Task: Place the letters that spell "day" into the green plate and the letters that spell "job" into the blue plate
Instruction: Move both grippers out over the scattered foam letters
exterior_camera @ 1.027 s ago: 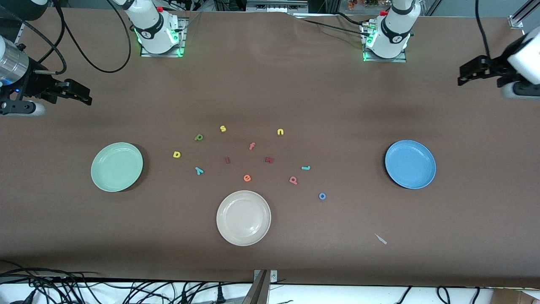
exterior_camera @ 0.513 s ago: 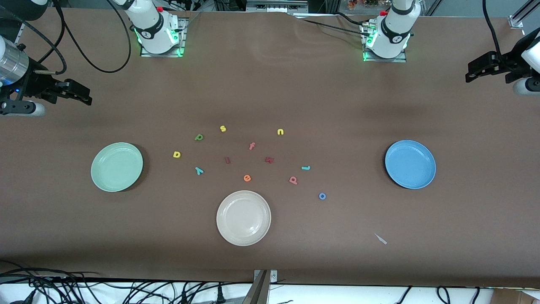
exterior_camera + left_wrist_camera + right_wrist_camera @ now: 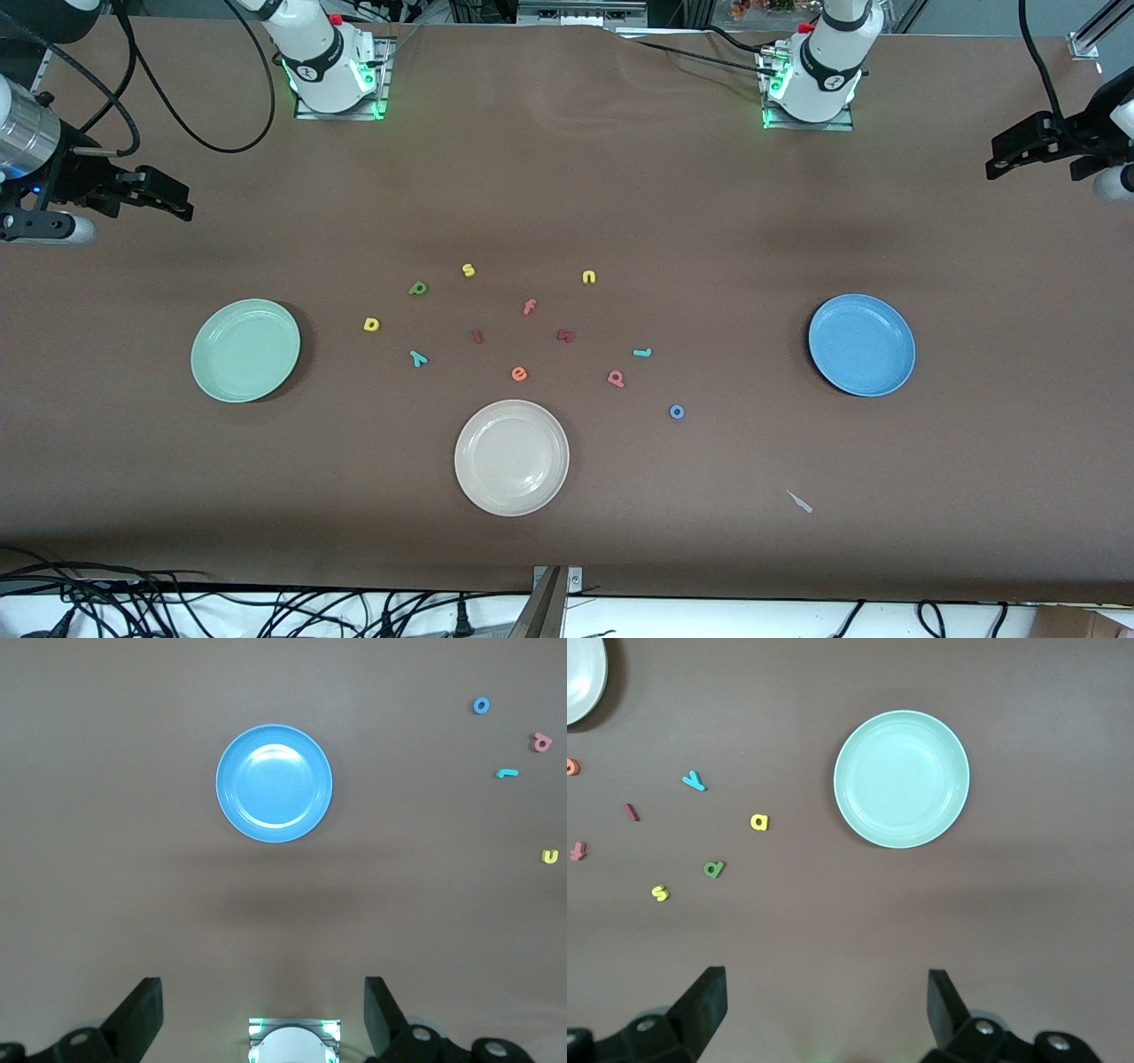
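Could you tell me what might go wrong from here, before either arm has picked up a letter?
1. The yellow d could be confused with the yellow s lying near it.
2. The pinkish-red b resembles the orange e and red f.
3. The cream-white plate sits close to the letters and might wrongly receive one.

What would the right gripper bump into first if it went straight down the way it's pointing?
Probably just bare table. The right gripper hangs open, pointing down, and no letter sits between its fingers; the green plate lies ahead of that spot, not in it. Depth is hard to judge, so this is a best guess.
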